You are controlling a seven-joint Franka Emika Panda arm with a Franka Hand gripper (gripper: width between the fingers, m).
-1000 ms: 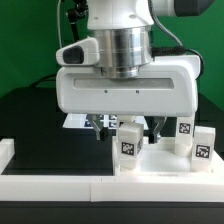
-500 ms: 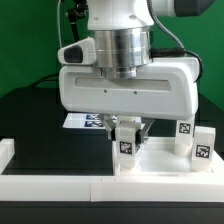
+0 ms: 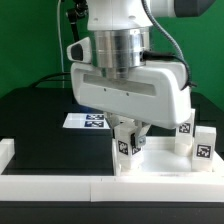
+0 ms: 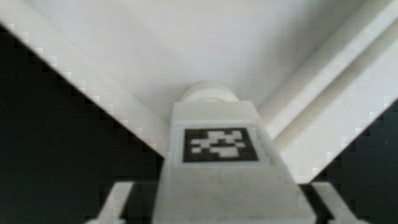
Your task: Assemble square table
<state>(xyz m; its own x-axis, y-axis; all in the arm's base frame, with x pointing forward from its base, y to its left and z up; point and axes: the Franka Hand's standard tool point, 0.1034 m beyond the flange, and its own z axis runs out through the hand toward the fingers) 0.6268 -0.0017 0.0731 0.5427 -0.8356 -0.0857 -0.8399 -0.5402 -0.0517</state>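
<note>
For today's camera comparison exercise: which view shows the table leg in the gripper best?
The wrist view. The leg fills the picture, tag facing the camera, with a finger on each side. In the exterior view the same leg is small, and the gripper hides its upper part.

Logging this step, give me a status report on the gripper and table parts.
Gripper shut on a tagged leg. Tabletop beneath it. Two legs stand beside, clear.

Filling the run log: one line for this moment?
stage: leg screwing | end effector: shut on table leg | leg: upright in tabletop corner | two legs: standing at exterior view's right
</note>
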